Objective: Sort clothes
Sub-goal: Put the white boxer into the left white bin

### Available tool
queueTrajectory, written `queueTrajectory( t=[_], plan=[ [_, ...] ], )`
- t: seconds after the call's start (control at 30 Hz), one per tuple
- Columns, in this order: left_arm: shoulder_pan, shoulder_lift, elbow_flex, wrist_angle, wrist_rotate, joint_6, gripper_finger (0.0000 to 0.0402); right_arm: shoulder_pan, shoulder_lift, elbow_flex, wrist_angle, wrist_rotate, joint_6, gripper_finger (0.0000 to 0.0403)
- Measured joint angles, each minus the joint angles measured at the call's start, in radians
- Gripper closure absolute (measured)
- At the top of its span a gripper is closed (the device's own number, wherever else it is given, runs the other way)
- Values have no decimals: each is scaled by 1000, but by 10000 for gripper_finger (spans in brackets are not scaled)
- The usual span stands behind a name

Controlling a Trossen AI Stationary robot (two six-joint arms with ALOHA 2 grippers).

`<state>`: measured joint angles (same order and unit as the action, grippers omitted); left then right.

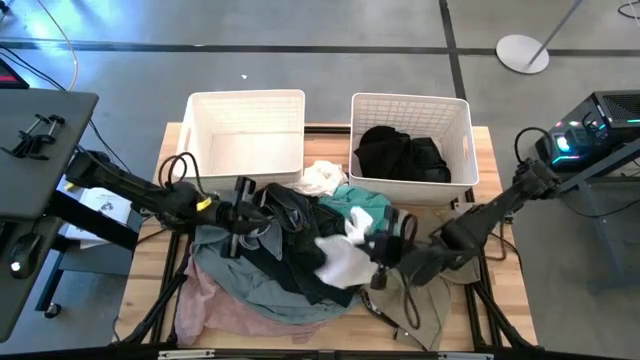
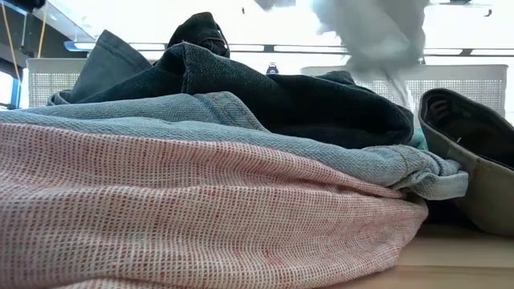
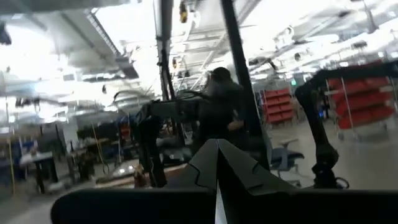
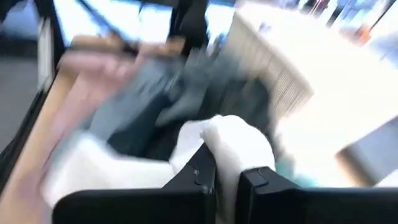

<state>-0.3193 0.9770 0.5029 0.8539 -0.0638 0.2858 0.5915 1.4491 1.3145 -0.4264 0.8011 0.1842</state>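
The clothes lie heaped on the wooden table (image 1: 505,290): pale pink (image 2: 177,209) at the bottom, grey-blue denim (image 2: 241,128), teal (image 1: 366,203) and beige (image 1: 425,300). My left gripper (image 1: 250,214) is shut and empty in the air above the heap. My right gripper (image 1: 378,256) is shut on a white garment (image 1: 342,262) at the heap's right side. In the low view the white garment (image 2: 377,32) hangs blurred above the heap. My left gripper comes level from the table's left, well above the heap. The gripper holds no cloth, and its own wrist view shows only the shut fingers (image 3: 199,168) against the room. My right gripper pinches a bunched part of the white garment (image 4: 231,144) between its two fingers, coming from the table's right and slanting down. The cloth bulges out past the fingertips. One layer or several cannot be told. The garment hangs slack over the heap.
Two white slatted baskets stand at the far edge: the left one (image 1: 200,150) and the right one (image 1: 458,125), which holds a black garment (image 1: 402,157). Another white piece (image 1: 322,178) lies between them. Beyond the table, in the left wrist view, a person (image 3: 219,106) shows.
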Motion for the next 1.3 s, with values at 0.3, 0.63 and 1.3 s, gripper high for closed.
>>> queueTrajectory(
  t=[0.3, 0.63, 1.3],
  plan=[
    [-60, 201, 129, 8, 7, 168, 309, -122, 0, 58, 118, -132, -158, 400],
    [-26, 467, 239, 15, -263, 183, 128, -202, 26, 31, 200, -381, -184, 399],
    [-19, 691, 366, -10, -207, 101, 344, -205, 66, 31, 177, -512, -98, 325]
  ],
)
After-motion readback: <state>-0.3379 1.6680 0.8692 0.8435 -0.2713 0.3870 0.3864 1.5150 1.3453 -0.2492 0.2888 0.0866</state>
